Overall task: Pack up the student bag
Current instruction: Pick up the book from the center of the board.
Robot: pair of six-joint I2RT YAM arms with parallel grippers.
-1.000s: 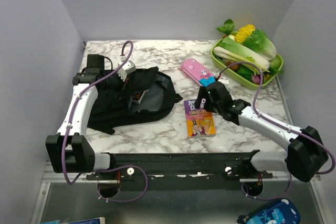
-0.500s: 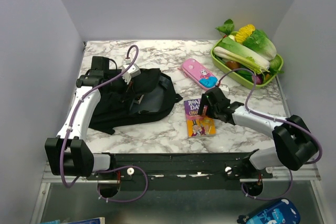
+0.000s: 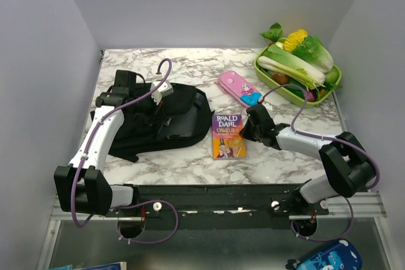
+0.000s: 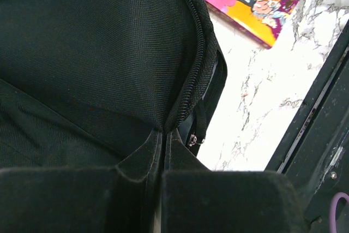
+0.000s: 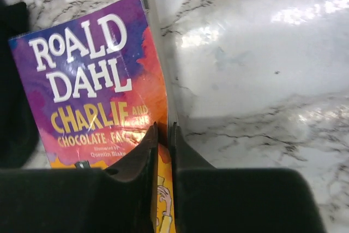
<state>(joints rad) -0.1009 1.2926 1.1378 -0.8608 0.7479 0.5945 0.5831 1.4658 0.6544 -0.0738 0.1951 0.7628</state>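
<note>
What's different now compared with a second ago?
The right gripper closed on the book at its right edge and slid it left, toward the student bag. The left gripper shifted only slightly, still pinching the bag's fabric. The pink pencil case and vegetable tray stayed put.

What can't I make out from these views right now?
- Top view: left arm covers the top of the student bag; zipped or open, unclear.
- Left wrist view: left gripper hides how much bag fabric it pinches.
- Right wrist view: right gripper hides the lower cover of the book.
</note>
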